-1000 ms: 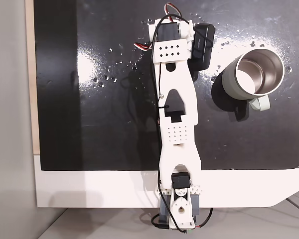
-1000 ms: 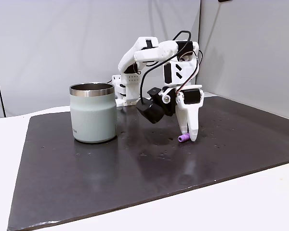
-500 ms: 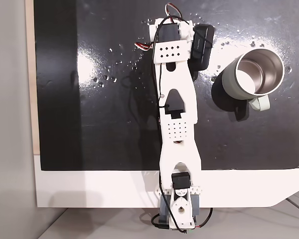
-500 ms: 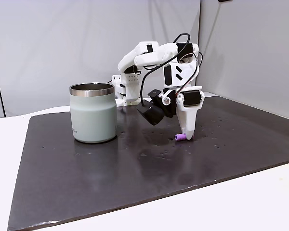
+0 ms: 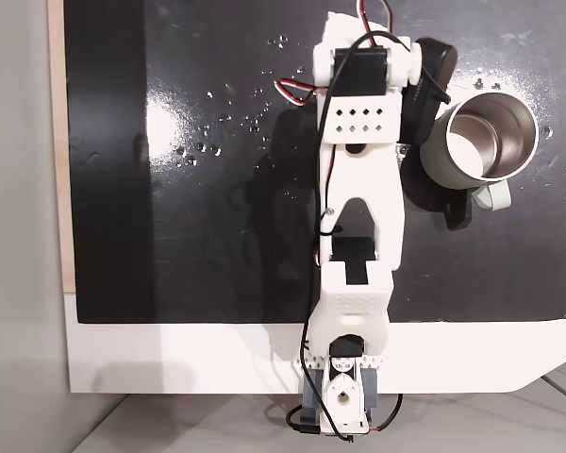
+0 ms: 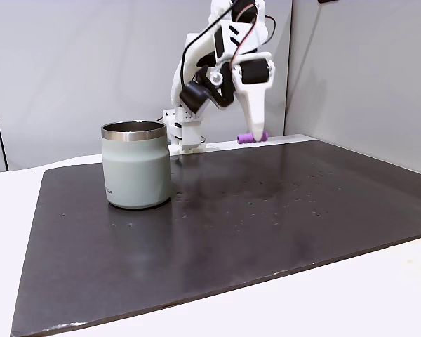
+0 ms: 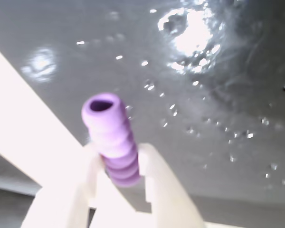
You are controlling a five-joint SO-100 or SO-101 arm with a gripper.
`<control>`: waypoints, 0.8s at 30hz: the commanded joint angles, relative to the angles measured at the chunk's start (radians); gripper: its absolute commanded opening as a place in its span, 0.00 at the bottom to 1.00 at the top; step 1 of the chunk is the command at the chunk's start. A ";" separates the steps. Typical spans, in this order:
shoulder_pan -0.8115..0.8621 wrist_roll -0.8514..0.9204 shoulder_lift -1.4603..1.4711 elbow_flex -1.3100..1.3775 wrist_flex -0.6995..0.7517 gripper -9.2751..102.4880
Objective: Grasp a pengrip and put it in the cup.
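Observation:
The purple ribbed pengrip [image 7: 113, 142] sticks out from between my white fingertips in the wrist view, held well above the dark mat. From the side, the pengrip [image 6: 252, 137] hangs at the tip of my gripper [image 6: 253, 136], raised about as high as the cup's rim and to its right. The cup [image 6: 136, 164] stands on the mat with its steel inside showing. Seen from above, the cup [image 5: 453, 160] sits at the upper right with its small handle [image 5: 495, 195] toward the bottom, and my arm's wrist [image 5: 370, 90] is just left of it; the gripper tips are hidden under the arm there.
A black mat [image 6: 266, 225] covers the white table [image 6: 379, 295]. Small white specks [image 5: 217, 113] and glare dot the mat's upper part in a fixed view. The arm's base [image 5: 340, 396] sits at the table's lower edge there. Grey walls stand behind.
My gripper has lifted off the mat with the pengrip in it, rising to about cup height. From above, the wrist has swung right, toward the cup.

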State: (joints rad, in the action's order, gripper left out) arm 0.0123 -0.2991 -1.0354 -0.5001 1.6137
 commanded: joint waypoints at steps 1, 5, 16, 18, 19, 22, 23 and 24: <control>0.049 0.009 -0.167 -0.021 0.031 0.08; 0.112 0.054 -0.267 -0.058 0.080 0.08; 0.376 0.204 -0.454 -0.160 0.186 0.08; 0.417 0.233 -0.480 -0.198 0.186 0.08; 0.436 0.249 -0.488 -0.215 0.186 0.08; 0.488 0.268 -0.495 -0.253 0.186 0.08; 0.495 0.273 -0.491 -0.259 0.186 0.08; 0.500 0.278 -0.482 -0.261 0.186 0.08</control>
State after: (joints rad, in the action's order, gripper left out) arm 0.4863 -0.0383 -1.4711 -0.7593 1.7948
